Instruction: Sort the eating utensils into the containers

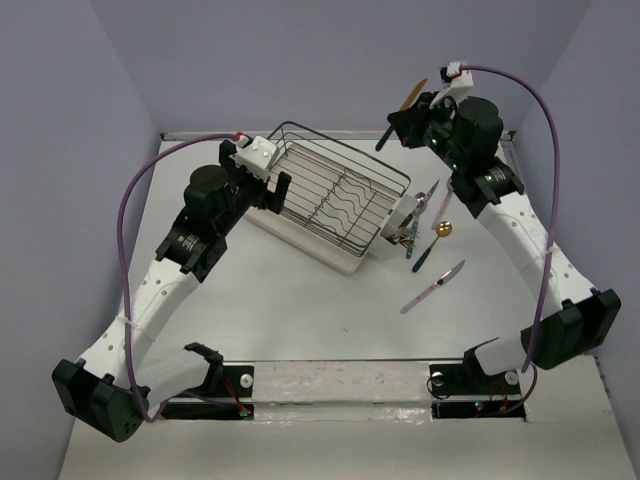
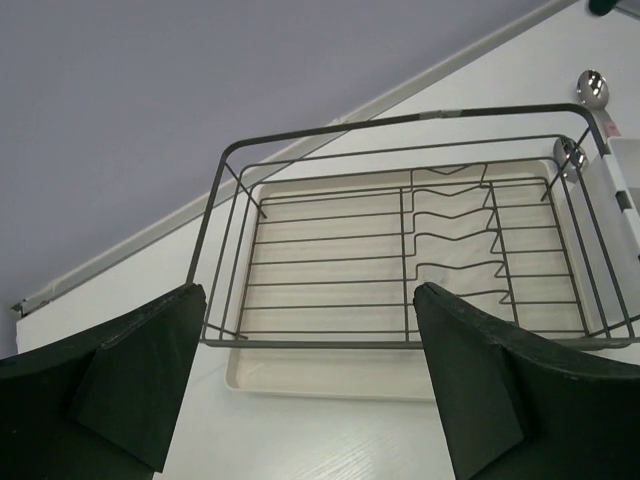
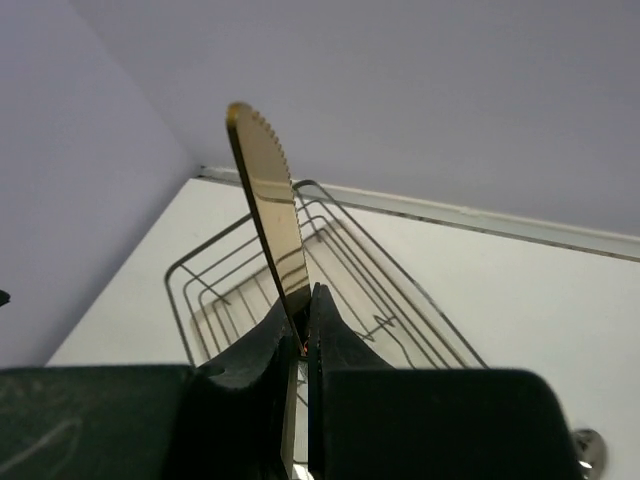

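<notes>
Overhead view.
- Left gripper [image 1: 278, 192]: fingers spread, holding nothing, just beside the near-left end of the wire dish rack [image 1: 340, 185].
- Right gripper [image 1: 400, 128]: clenched on one gold-bladed knife [image 1: 413, 95], raised beyond the rack's far-right corner. The long axis is diagonal, blade toward far right, dark handle toward near left.
- Cutlery holder [image 1: 393, 228]: one, white, at the rack's right end; contents too small to count.
- Loose on the table [image 1: 300, 300], right of the holder: one gold-bowled spoon [image 1: 444, 230] and one pink-handled knife [image 1: 433, 287]. Both lie diagonally, heads toward far right.

Left wrist view.
- Left gripper [image 2: 310, 320]: released, jaws wide, empty.
- Wire dish rack [image 2: 400, 120]: one, straight ahead, on one cream tray [image 2: 300, 378].
- Spoon bowls [image 2: 592, 88]: two, shiny, near the right edge.

Right wrist view.
- Right gripper [image 3: 305, 312]: pinched tight on the gold-bladed knife [image 3: 265, 200]. The serrated blade stands upright, tip leaning slightly left.
- Wire dish rack [image 3: 240, 262]: one, beyond the blade.
</notes>
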Tool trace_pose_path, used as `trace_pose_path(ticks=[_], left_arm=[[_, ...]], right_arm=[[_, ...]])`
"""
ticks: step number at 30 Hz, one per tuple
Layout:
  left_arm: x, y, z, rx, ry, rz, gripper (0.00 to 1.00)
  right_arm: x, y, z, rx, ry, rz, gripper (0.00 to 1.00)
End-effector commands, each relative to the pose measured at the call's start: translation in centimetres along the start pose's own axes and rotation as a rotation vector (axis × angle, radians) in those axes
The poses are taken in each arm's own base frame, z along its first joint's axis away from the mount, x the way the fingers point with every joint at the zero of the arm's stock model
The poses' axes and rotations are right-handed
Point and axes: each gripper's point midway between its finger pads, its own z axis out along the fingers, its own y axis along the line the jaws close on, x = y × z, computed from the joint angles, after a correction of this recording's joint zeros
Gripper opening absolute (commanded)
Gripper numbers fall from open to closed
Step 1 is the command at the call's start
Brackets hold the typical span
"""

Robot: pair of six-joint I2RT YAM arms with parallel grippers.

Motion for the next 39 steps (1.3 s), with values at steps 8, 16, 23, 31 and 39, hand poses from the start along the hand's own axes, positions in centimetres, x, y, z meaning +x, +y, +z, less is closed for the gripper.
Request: trace_pose_path(ticks=[8, 16, 23, 31, 39], left_arm=[[0.3, 0.8, -0.6, -0.06, -0.036, -0.008, 0.99], [-0.1, 0.9, 0.3, -0.057, -0.013, -0.016, 0.99], [0.5, 0.6, 1.0, -0.049, 0.005, -0.034, 0.99], [0.0, 0.8, 1.0, -0.049, -0.004, -0.023, 0.99], [-0.2, 1.0, 0.9, -0.057, -0.014, -0.011, 0.99]], right_arm=[[7.3, -7.5, -5.8, 0.377, 0.155, -0.034, 0.0], [10.4, -7.7, -5.9, 0.374, 0.214, 0.03, 0.0], [12.3, -8.6, -6.5, 0.414, 0.228, 0.059, 0.0], [12.7, -9.0, -6.2, 0.423, 0.215, 0.061, 0.0], [14.2, -9.0, -6.1, 0.401, 0.232, 0.068, 0.0]])
